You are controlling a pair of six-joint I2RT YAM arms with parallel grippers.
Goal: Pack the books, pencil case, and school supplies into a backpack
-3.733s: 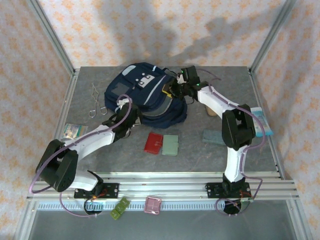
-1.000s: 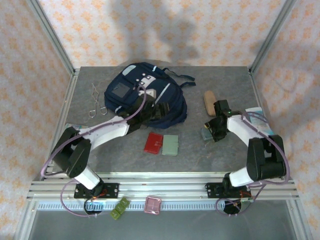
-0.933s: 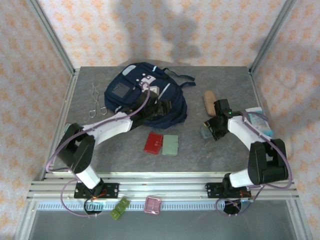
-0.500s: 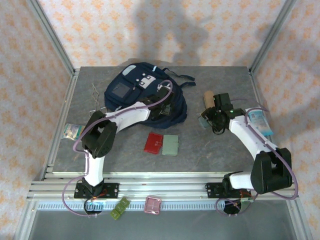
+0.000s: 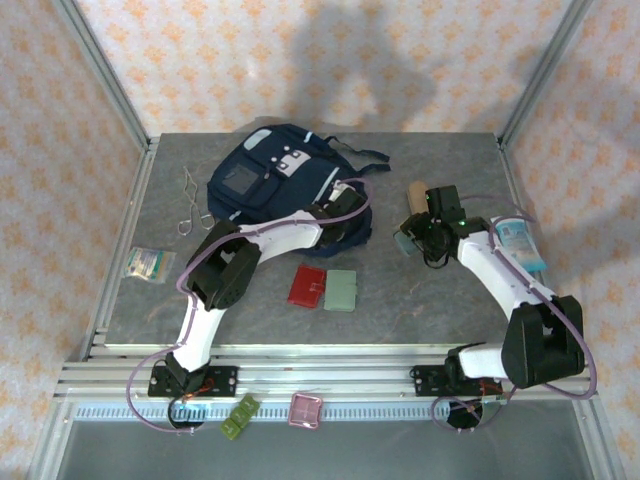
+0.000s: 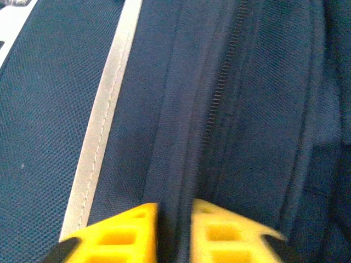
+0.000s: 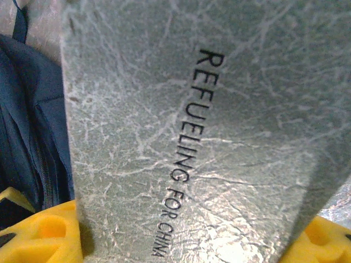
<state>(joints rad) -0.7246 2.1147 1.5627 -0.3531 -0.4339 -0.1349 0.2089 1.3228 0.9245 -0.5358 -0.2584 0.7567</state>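
Left claw (image 6: 174, 211) pressed together, pinching a fold of backpack (image 5: 262, 180) fabric beside the zip (image 6: 219, 104), on the bag's right side. Right claw (image 5: 410, 238) pinching slate-grey slab (image 7: 186, 109) just right of backpack. Pencil case (image 5: 415, 192) lies on worktop (image 5: 450, 300), just beyond.

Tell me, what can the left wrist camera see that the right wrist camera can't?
Left wrist camera: the left gripper pinched shut on a fabric seam, beside a pale grey sewn stripe. Right wrist camera: the right gripper clamping a slate-grey crackled flat slab lettered REFUELING FOR CHINA. Both: the large navy-blue fabric backpack and its zipper.
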